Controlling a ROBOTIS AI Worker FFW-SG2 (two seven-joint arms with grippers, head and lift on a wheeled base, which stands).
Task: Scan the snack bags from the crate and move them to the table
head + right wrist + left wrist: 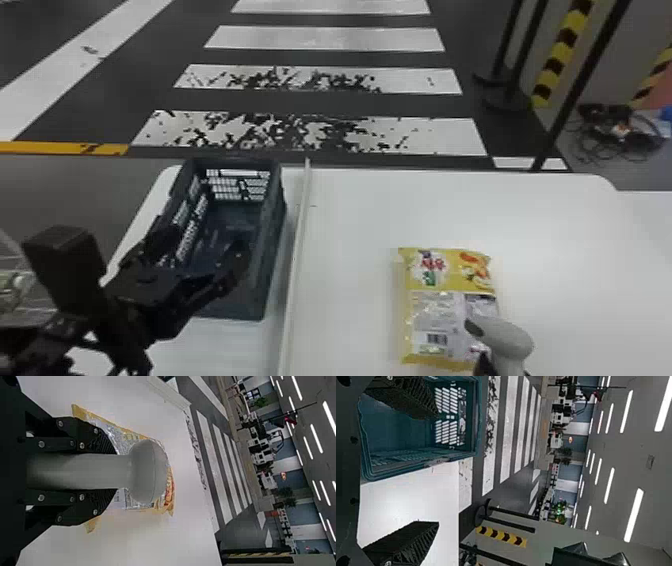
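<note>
My left gripper (200,255) hangs over the near part of the dark crate (272,250), its fingers spread with nothing between them. In the left wrist view, the left gripper (421,469) stands open beside the blue-green crate (395,431). A yellow and silver snack bag (450,272) lies flat on the white table, right of the crate. At the bag's lower right is the grey scanner (507,340), held by my right gripper (487,367). In the right wrist view, the right gripper (109,471) is shut on the scanner's handle (79,471), with the snack bag (119,435) behind its head.
A thin white divider (298,225) runs along the table (360,210) between crate and bag. Beyond the far table edge, posts (575,90) and a heap of cables (620,132) stand on the floor at the right.
</note>
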